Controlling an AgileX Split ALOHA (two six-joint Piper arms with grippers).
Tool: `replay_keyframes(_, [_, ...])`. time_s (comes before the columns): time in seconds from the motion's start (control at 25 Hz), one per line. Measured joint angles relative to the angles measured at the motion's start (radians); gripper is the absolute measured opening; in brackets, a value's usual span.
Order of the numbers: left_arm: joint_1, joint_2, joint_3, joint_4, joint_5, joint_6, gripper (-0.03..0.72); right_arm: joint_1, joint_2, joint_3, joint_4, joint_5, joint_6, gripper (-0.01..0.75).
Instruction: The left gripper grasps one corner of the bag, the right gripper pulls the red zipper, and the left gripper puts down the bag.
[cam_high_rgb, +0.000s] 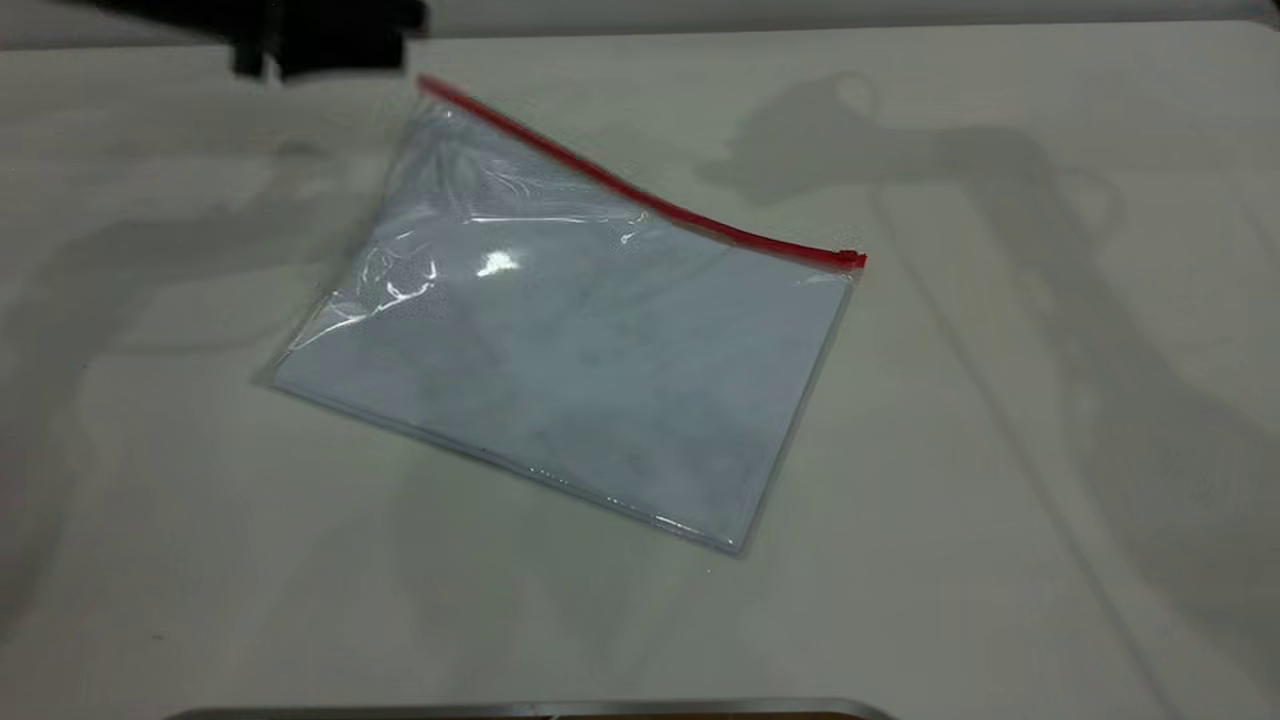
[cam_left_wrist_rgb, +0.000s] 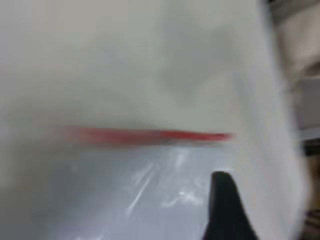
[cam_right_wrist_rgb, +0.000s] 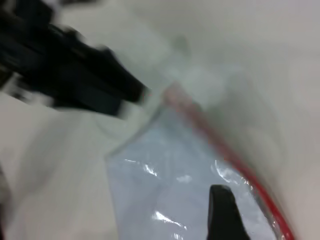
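The bag (cam_high_rgb: 570, 350) lies on the white table, its far left corner still dropping, clear plastic with white sheets inside. The red zipper (cam_high_rgb: 640, 195) runs along its far long edge, and the slider tab (cam_high_rgb: 850, 258) sits at the right end. My left gripper (cam_high_rgb: 320, 40) is a black blur at the far left, just beyond the bag's far left corner and apparently apart from it. The right wrist view shows it (cam_right_wrist_rgb: 85, 75) pointing at that corner. My right gripper (cam_right_wrist_rgb: 222, 212) hovers over the bag (cam_right_wrist_rgb: 165, 190) beside the zipper (cam_right_wrist_rgb: 235, 155) and is out of the exterior view. The left wrist view shows the zipper (cam_left_wrist_rgb: 150, 135).
The white table (cam_high_rgb: 1000, 450) surrounds the bag, with arm shadows across its right and left sides. A metal edge (cam_high_rgb: 520, 710) runs along the front border. Dark clutter shows past the table's edge in the left wrist view (cam_left_wrist_rgb: 305, 100).
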Motion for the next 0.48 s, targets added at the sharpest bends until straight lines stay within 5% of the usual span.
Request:
replay_keyframes(0.12, [0.051, -0.086, 0.000, 0.001, 0.120, -0.063, 0.567, 0.026, -0.077, 0.000, -0.113, 0.010, 0.095, 0.493])
replay_keyframes(0.48, [0.110, -0.435, 0.000, 0.199, 0.154, -0.225, 0.556, 0.041, -0.328, 0.010, -0.239, 0.013, 0.253, 0.493])
